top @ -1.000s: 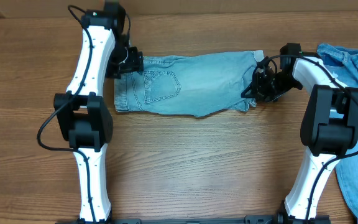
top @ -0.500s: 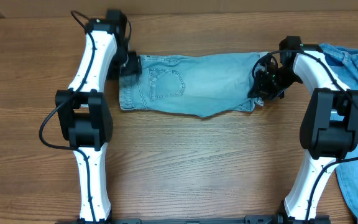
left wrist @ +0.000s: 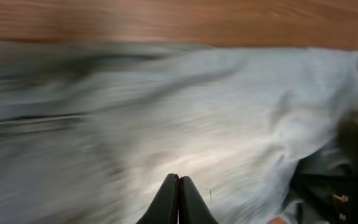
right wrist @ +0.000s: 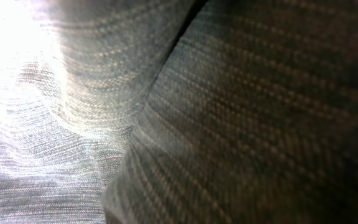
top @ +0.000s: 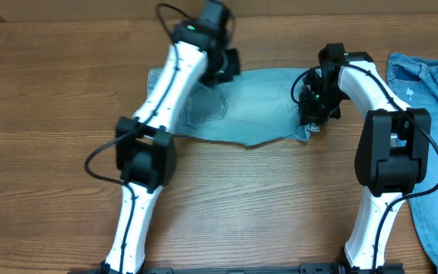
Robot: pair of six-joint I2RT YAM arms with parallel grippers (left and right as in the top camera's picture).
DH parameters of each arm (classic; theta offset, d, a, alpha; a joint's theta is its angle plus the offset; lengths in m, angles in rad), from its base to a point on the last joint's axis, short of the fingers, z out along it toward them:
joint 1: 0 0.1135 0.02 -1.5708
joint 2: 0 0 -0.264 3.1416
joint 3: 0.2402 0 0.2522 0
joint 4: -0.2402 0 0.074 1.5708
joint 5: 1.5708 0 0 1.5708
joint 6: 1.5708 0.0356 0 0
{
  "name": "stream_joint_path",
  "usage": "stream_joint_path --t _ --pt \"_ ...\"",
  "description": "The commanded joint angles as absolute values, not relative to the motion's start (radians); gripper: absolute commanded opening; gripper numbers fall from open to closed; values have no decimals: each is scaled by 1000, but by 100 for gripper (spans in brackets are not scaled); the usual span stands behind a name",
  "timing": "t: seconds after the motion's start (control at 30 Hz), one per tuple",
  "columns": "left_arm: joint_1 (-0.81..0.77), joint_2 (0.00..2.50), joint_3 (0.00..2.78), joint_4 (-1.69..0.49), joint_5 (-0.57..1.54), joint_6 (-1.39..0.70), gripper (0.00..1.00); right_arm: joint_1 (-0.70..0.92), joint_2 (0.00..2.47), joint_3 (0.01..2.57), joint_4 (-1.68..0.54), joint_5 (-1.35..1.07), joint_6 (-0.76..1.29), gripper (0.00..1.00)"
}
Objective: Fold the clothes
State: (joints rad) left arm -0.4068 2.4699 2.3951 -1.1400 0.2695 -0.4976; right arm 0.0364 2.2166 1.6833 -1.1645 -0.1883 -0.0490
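The shorts (top: 257,103) lie flat across the far middle of the table (top: 44,160), long side running left to right, with a stitched pocket (top: 207,108) showing towards their left half. The left arm reaches diagonally over that half, and the left gripper (top: 220,70) sits at the far edge of the cloth. In the left wrist view its fingers (left wrist: 179,198) are pressed together tip to tip above blurred denim; no cloth shows between them. The right gripper (top: 312,103) is at the right end of the shorts, touching the bunched fabric there. The right wrist view is filled with a close fold of denim weave (right wrist: 166,124), part brightly lit and part in shadow, so I cannot tell how far that gripper is open or whether it holds the cloth. More denim (top: 432,99) lies at the table's right edge, apart from the shorts.
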Motion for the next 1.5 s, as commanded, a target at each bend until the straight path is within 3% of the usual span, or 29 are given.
stream_joint_path --t 0.0,0.03,0.07,0.4,0.53,0.57,0.6,0.77,0.9,1.0,1.23,1.47 --pt "-458 2566 2384 -1116 281 -551 4 44 2178 1704 -1165 -133 -56 8" --pt "-462 2581 2384 -1118 281 -550 4 41 2178 1704 -1157 -123 -56 22" --pt "-462 2593 2384 -1121 279 -546 4 35 2178 1704 -1144 -124 -52 28" --pt "-458 2613 2384 -1140 256 -495 4 -60 2179 1701 -1040 -178 215 37" --pt "-458 2613 2384 -1148 251 -493 4 -85 2179 1701 -1011 -229 229 59" --pt "-458 2613 2384 -1152 251 -493 4 -89 2179 1701 -995 -227 236 73" --pt "-458 2613 2384 -1155 251 -493 4 -93 2179 1701 -985 -226 237 77" --pt "-459 2613 2384 -1158 247 -471 4 -100 2181 1701 -933 -230 286 79" --pt "-459 2613 2384 -1174 212 -471 4 -101 2201 1701 -886 -271 310 73" --pt "-459 2613 2384 -1175 207 -471 4 -101 2241 1695 -852 -395 307 62" --pt "-459 2613 2384 -1177 198 -462 4 -115 2241 1690 -842 -414 121 4" --pt "-448 2567 2392 -1119 200 -426 4 -144 2125 1691 -869 -382 31 4"
